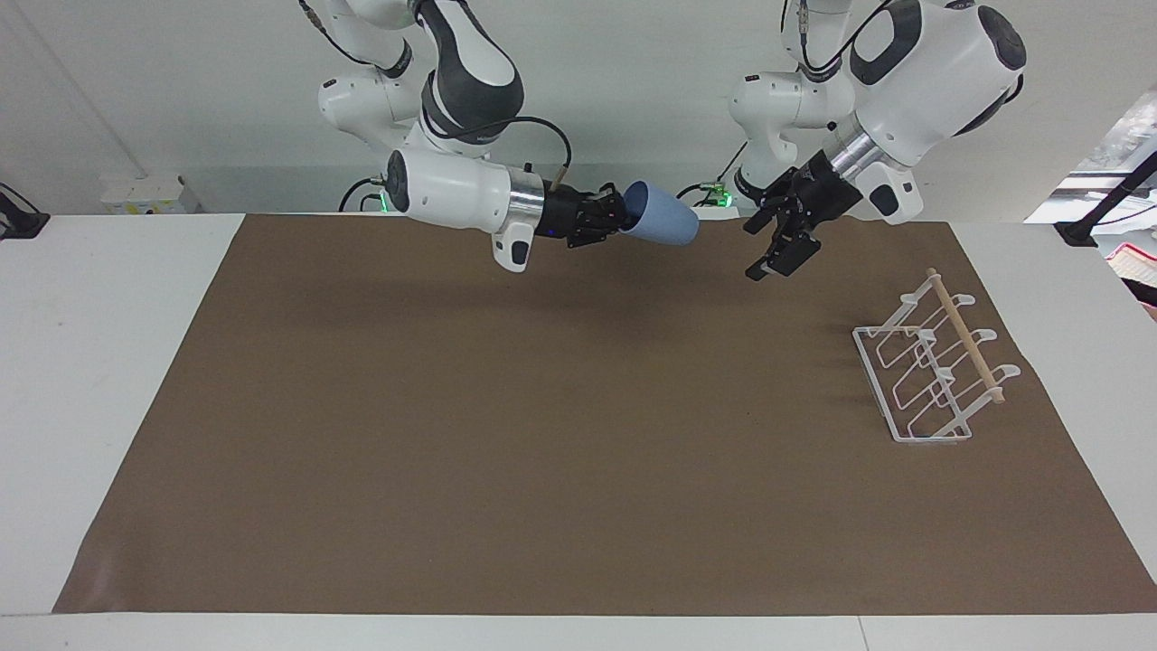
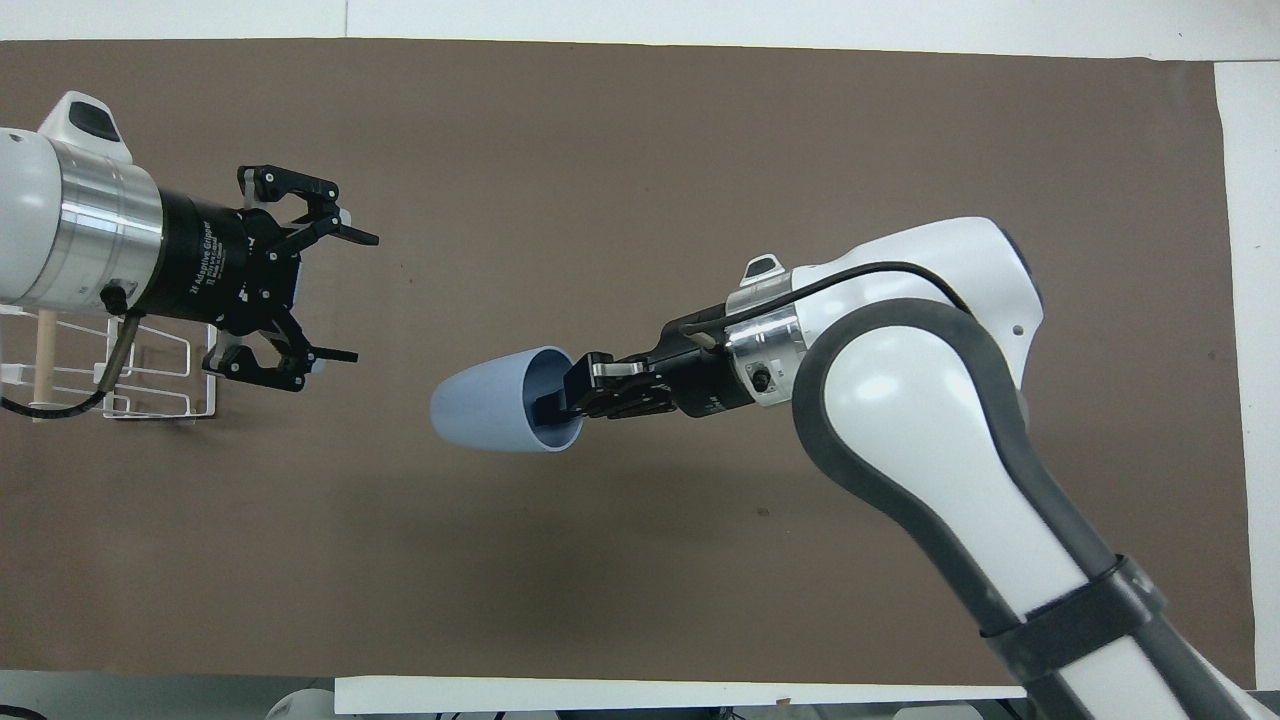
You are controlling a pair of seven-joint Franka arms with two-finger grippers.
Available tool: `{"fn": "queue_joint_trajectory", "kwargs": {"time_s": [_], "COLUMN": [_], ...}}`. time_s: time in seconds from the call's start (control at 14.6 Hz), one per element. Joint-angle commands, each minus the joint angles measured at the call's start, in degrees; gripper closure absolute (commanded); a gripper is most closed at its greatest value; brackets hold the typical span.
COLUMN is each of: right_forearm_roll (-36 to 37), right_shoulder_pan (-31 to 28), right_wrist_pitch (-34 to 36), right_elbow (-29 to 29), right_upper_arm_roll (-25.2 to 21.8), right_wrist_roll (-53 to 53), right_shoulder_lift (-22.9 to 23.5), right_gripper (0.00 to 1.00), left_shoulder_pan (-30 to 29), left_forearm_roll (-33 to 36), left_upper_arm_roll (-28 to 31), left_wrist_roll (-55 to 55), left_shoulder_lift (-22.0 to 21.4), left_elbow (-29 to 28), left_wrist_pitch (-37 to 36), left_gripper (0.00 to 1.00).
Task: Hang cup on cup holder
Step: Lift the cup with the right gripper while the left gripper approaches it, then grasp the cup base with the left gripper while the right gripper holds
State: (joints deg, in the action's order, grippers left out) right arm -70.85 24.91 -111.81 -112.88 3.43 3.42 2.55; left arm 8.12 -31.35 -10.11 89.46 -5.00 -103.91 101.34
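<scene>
i've got the right gripper (image 2: 560, 395) clamped on the cup (image 2: 495, 400) rim, aloft mid-mat; left gripper (image 2: 335, 295) gapes at its nine o'clock, cup holder (image 1: 931, 371) sits under that arm.

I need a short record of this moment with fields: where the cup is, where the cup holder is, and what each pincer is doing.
cup: in the air over the brown mat, lying sideways, base pointing toward the left arm
cup holder: standing on the mat at the left arm's end, nothing hung on it
right pincer: shut on the cup's rim, one finger inside the mouth
left pincer: open, in the air, facing the cup's base, apart from it
</scene>
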Motion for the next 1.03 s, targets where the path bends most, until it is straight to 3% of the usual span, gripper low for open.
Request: {"fn": "queue_joint_trajectory", "kwargs": {"time_s": [0.0,0.27,0.55,0.76,0.89,0.96], "right_forearm_roll": [-2.3,-6.6,-6.6,-6.6,-6.7,-6.6], "right_shoulder_pan": [0.8,0.7,0.7,0.7,0.7,0.6], "right_wrist_pitch": [-0.3,-0.3,-0.3,-0.4,-0.5,-0.4], "right_elbow": [-0.8,-1.6,-1.6,-1.6,-1.6,-1.6], "right_upper_arm_roll": [-0.3,-0.3,-0.3,-0.3,-0.4,-0.4], "right_wrist_roll": [-3.6,-4.7,-5.6,-5.7,-5.7,-5.7], "right_shoulder_lift": [-0.9,-1.1,-1.1,-1.1,-1.1,-1.1], "right_gripper": [0.98,0.99,0.99,0.99,0.99,0.99], "left_shoulder_pan": [2.6,4.1,3.5,5.0,7.8,7.8], "left_forearm_roll": [-3.7,-4.7,-4.7,-4.6,-4.5,-4.5], "left_upper_arm_roll": [0.6,0.5,0.7,0.3,0.3,0.2], "left_wrist_roll": [6.4,11.0,13.5,15.8,17.0,17.5], "left_shoulder_lift": [-2.2,-2.4,-0.2,-0.7,-1.3,-2.3], "left_elbow": [-5.7,-5.3,0.9,-0.4,-3.0,-4.7], "left_wrist_pitch": [0.9,-4.7,-13.5,-11.4,-5.9,-3.2], "left_gripper": [0.02,0.02,0.02,0.02,0.03,0.24]}}
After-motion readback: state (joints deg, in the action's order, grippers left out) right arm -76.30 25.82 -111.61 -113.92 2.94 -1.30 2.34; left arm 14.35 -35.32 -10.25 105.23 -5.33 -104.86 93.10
